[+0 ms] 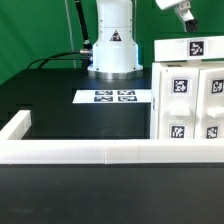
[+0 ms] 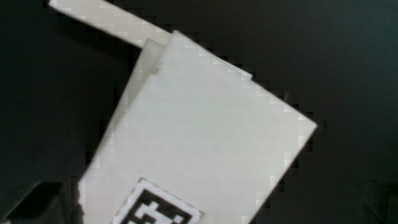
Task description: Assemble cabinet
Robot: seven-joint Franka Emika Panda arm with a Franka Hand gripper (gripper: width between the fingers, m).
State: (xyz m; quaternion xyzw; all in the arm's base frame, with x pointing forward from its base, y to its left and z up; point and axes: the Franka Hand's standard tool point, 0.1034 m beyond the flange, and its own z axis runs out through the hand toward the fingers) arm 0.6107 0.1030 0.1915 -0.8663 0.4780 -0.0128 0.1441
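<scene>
The cabinet's white parts [image 1: 188, 98] stand grouped at the exterior view's right, on the black table. They are boxy panels with several black-and-white tags on their faces, and a smaller tagged piece [image 1: 190, 48] lies on top. My gripper [image 1: 183, 11] hangs above them at the upper right, clear of them, with its fingers spread and nothing between them. In the wrist view a white panel [image 2: 205, 130] with one tag [image 2: 164, 208] lies below the camera, and a narrow white strip [image 2: 103, 20] juts from its far corner. The fingers barely show there.
The marker board [image 1: 113, 96] lies flat in the middle of the table, in front of the robot base [image 1: 112, 45]. A low white border rail [image 1: 90, 152] runs along the front and turns back at the left corner [image 1: 15, 127]. Cables trail behind on the left.
</scene>
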